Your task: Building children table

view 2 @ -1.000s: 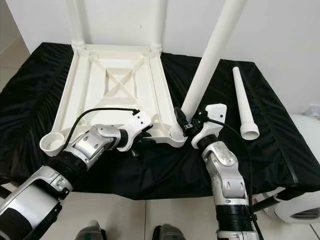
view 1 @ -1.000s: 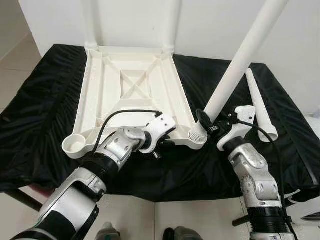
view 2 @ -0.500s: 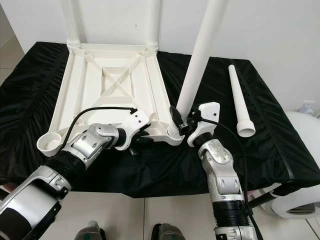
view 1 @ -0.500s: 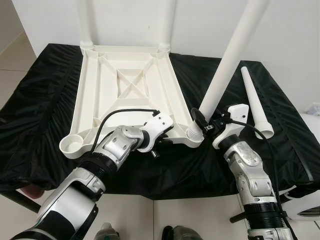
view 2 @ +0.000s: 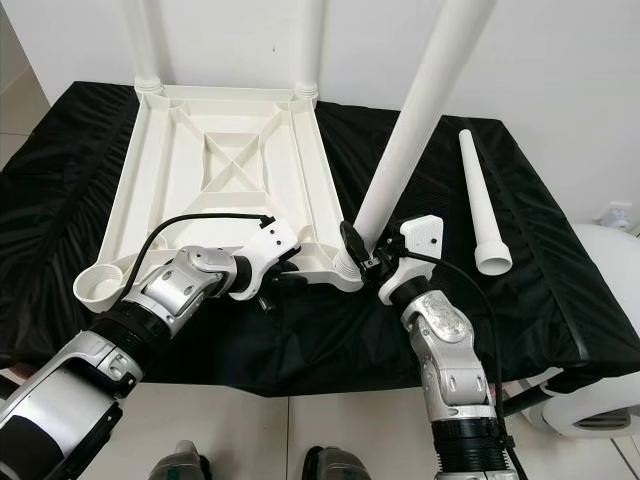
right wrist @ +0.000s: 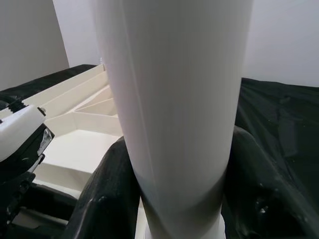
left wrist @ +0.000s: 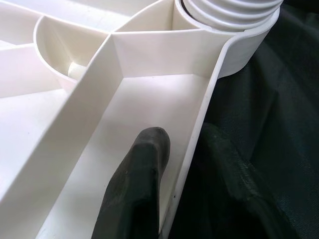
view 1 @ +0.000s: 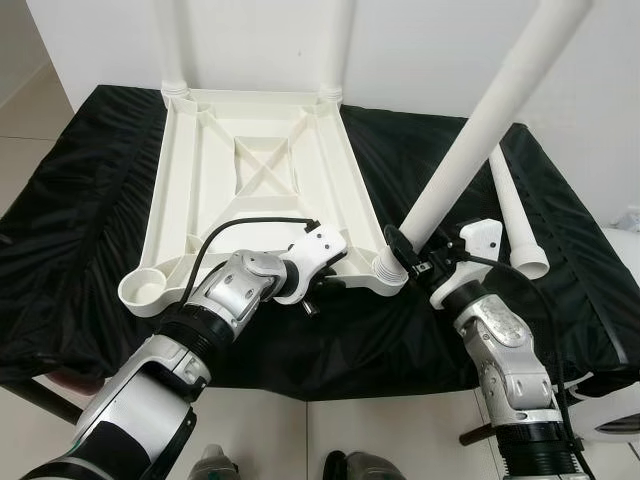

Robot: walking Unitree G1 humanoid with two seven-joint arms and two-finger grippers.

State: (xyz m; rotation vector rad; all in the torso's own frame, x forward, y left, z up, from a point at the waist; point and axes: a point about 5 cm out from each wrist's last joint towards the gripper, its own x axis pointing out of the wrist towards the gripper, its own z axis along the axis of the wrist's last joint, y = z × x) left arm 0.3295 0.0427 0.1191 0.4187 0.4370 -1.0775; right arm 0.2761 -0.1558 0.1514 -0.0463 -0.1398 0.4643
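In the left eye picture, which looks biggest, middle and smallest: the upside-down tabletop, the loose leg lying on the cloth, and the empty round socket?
1. Tabletop, biggest.
2. Loose leg.
3. Empty round socket, smallest.

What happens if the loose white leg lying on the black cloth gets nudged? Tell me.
The loose leg is a round, tapering tube, so it would probably roll, likely curving toward its thin end. It looks like stiff, hollow plastic, so probably light. The wrinkled black cloth may slow it.

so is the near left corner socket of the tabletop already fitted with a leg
No, the near left socket of the upturned tabletop is an open, empty ring, while a fourth leg lies on the black cloth.
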